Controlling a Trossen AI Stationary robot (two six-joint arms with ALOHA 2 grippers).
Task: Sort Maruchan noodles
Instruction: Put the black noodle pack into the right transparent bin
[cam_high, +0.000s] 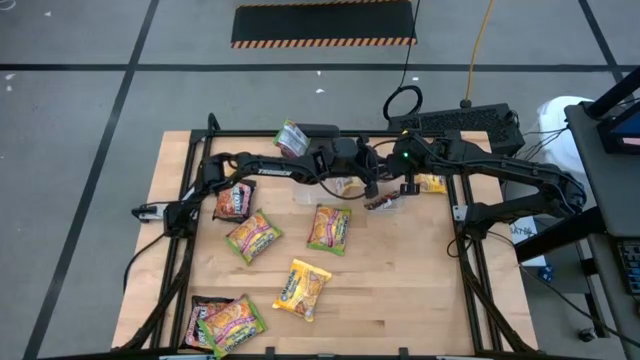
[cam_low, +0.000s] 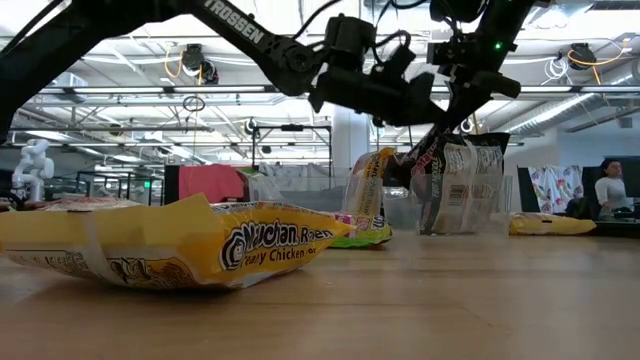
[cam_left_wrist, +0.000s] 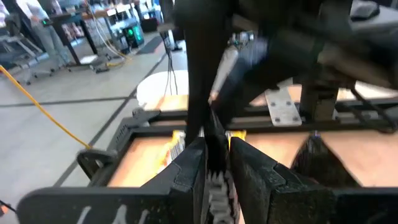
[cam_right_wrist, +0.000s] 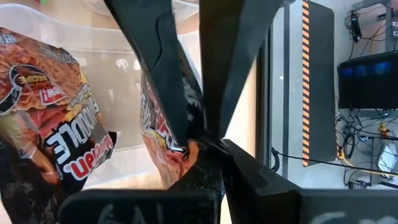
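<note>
- Where the two arms meet over the far middle of the table (cam_high: 400, 300), one dark brown-black and red packet (cam_high: 382, 203) hangs clear of the wood, just below and between both claws.
- The right gripper (cam_right_wrist: 198, 146) is clenched on it. In its own wrist view the crinkled plastic is pinched right at the fingertips and hangs away from them.
- The left gripper (cam_left_wrist: 216, 155) reaches in from the opposite side. Its fingers (cam_left_wrist: 255, 171) stand narrowly apart with a thin crinkled edge between them, so I judge that it grasps the same packet too.
- From above, the packet shows as a narrow strip, so it is held on edge. Its long side runs roughly along the line from one arm to the other.
- Neither arm is the nearer one, because both are at the packet. The coming move depends on which claw lets go, and I cannot tell which that will be.
- Just beside the held packet, the right wrist view shows a second dark packet (cam_right_wrist: 50, 118) against a clear tub (cam_right_wrist: 124, 62). I judge that tub to be the likely drop place for this colour.
- Other noodles wait well apart on the near half of the table, among them a yellow packet (cam_high: 302, 289) and a green-edged packet (cam_high: 329, 228). Most of the sorting remains.
</note>
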